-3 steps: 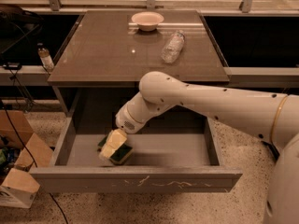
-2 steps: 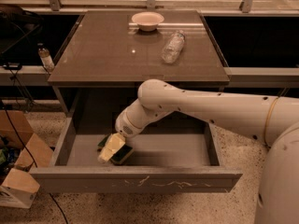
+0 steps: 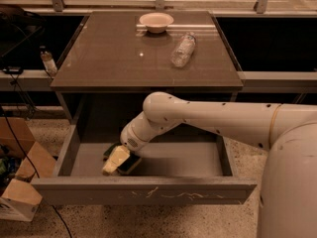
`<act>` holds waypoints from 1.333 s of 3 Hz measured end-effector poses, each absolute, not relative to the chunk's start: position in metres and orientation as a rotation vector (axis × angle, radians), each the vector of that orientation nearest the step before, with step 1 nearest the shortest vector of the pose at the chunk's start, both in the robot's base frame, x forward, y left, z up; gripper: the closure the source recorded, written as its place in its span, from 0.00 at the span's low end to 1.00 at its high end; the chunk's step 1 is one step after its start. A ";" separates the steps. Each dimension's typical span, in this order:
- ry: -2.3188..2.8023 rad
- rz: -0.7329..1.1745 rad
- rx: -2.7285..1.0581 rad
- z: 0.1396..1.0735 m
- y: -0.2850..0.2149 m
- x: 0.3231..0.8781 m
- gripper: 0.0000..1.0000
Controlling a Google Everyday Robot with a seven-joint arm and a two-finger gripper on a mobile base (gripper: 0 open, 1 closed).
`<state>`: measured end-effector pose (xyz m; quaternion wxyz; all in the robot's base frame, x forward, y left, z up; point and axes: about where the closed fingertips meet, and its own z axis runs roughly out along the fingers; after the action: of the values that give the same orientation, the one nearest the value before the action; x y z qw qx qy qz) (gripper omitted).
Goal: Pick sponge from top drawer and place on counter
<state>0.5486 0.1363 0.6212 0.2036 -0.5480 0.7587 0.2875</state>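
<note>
Camera view, 1 frame.

Counted: 1 arm [image 3: 208, 120]; 1 gripper [image 3: 118, 163]; 1 sponge [image 3: 130, 165]; 1 top drawer [image 3: 148, 190], pulled out; 1 counter [image 3: 114, 58]; 1 bowl [image 3: 156, 21] upright at the counter's far edge; 1 clear bottle [image 3: 182, 49] lying on its side just right of the bowl, apart from it; 1 small bottle [image 3: 48, 62] upright on the ledge left of the cabinet; 1 cardboard box [image 3: 20, 197] on the floor at left.

Position: gripper down inside the top drawer, left of centre, near the front panel. Sponge on the drawer floor directly at the gripper, dark green showing on both sides of it.

Hidden or unclear: gripper covers the middle of the sponge; whether the gripper grasps it or merely rests over it, cannot tell. Arm hides part of the drawer's back wall. Robot body is cut off at the right edge, the box at the left edge.

Change against 0.7 s ago: elbow slightly lower; gripper a little nearer the front-left; sponge, bowl and clear bottle unmoved.
</note>
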 end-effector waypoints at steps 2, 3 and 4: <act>2.165 0.809 -1.504 0.610 0.134 0.538 0.42; 2.192 0.824 -1.482 0.607 0.131 0.526 0.65; 2.203 0.851 -1.469 0.607 0.135 0.514 0.88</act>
<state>0.5144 0.1347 0.6068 0.1792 -0.5195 0.7794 0.3010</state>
